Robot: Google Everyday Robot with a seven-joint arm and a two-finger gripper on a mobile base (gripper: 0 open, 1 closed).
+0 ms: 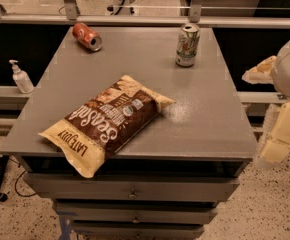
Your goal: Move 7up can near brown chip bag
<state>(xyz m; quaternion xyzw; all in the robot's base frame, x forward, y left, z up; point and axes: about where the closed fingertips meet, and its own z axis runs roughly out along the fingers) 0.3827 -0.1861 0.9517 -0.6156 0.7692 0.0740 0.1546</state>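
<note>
The 7up can (187, 45) stands upright near the back right of the grey cabinet top (210, 114). The brown chip bag (107, 121) lies flat at the front left, one cream end hanging over the front edge. The can and the bag are well apart, with bare top between them. My gripper (274, 126) is off the right edge of the cabinet, beside and above the level of the can, touching nothing.
A red-orange soda can (87, 36) lies on its side at the back left of the top. A white pump bottle (21, 78) stands on a ledge to the left. Drawers (132, 189) sit below the top. A rail runs behind.
</note>
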